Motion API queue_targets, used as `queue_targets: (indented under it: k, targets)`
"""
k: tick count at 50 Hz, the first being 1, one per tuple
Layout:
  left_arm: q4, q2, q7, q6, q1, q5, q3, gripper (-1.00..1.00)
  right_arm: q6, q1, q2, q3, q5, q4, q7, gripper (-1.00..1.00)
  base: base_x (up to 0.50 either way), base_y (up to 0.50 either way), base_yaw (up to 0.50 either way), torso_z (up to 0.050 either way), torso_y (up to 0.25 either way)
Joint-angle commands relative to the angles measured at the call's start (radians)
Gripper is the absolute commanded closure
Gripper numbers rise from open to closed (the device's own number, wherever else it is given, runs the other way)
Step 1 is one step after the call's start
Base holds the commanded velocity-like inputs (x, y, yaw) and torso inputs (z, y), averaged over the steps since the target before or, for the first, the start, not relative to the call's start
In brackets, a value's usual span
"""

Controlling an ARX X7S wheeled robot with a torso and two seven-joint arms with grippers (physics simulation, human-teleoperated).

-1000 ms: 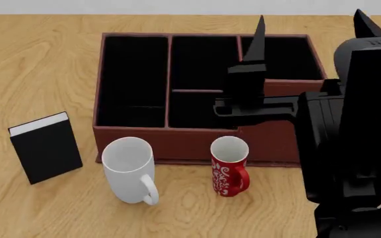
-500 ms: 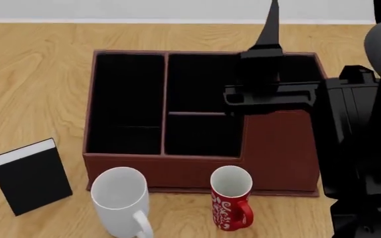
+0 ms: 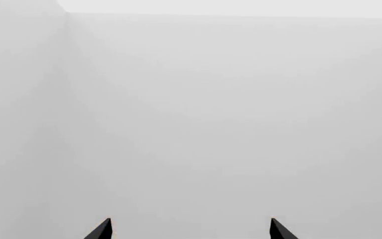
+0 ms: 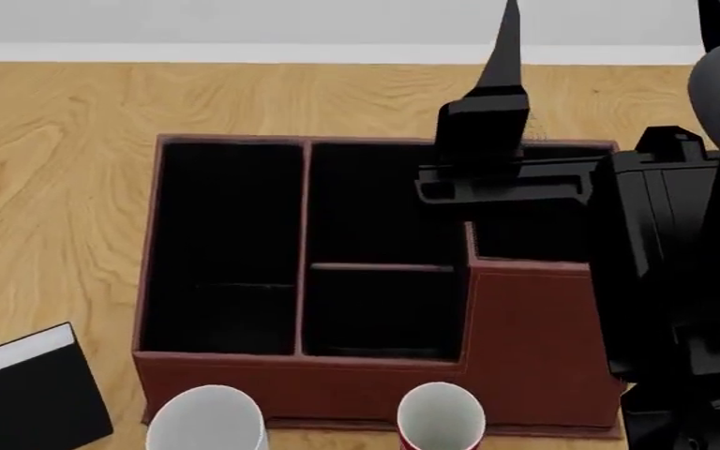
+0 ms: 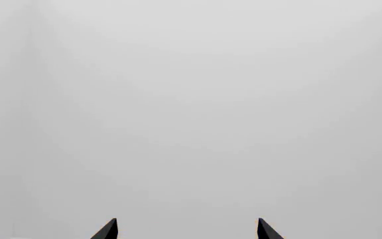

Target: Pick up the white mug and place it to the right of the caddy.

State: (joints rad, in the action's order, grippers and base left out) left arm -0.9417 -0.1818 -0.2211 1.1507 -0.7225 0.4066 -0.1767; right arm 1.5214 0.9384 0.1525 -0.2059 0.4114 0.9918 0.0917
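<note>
Clearly nothing is done yet: the white mug (image 4: pixel 206 419) stands untouched on the worktop (image 4: pixel 60 159) near-left of the caddy (image 4: pixel 529 352), while both spread, empty grippers face a blank wall.

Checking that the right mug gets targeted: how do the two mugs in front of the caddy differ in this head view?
The white mug has a plain white outside; the red mug shows red below its rim. The white mug's mouth looks wider than the red mug's. The white mug stands left, nearer the black book; the red mug stands nearer the caddy's tall corner. Both are upright, white inside, cut off by the frame edge, and ungripped.
</note>
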Motion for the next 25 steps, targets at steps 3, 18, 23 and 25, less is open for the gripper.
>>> queue_targets:
  k: [3, 18, 23, 25]
  targets:
    - [0.001, -0.009, -0.002, -0.034, 0.03, 0.005, -0.001, -1.0, -0.001, -0.004, -0.002, -0.009, 0.033, -0.006, 0.016, -1.0, 0.25, 0.0, 0.0, 0.0, 0.005]
    - [0.001, -0.02, -0.009, -0.015, 0.013, 0.03, -0.017, -1.0, 0.009, 0.0, 0.001, -0.015, 0.072, 0.0, 0.043, -1.0, 0.25, 0.0, 0.0, 0.0, 0.0]
    - [0.011, -0.019, -0.004, -0.032, 0.025, 0.036, -0.026, -1.0, 0.008, -0.001, 0.001, -0.026, 0.084, 0.006, 0.049, -1.0, -0.01, 0.0, 0.0, 0.0, 0.002]
    - [0.015, -0.018, -0.001, -0.061, 0.048, 0.029, -0.02, -1.0, 0.02, 0.004, -0.001, -0.039, 0.095, 0.016, 0.05, -1.0, 0.0, 0.0, 0.0, 0.0, 0.0]
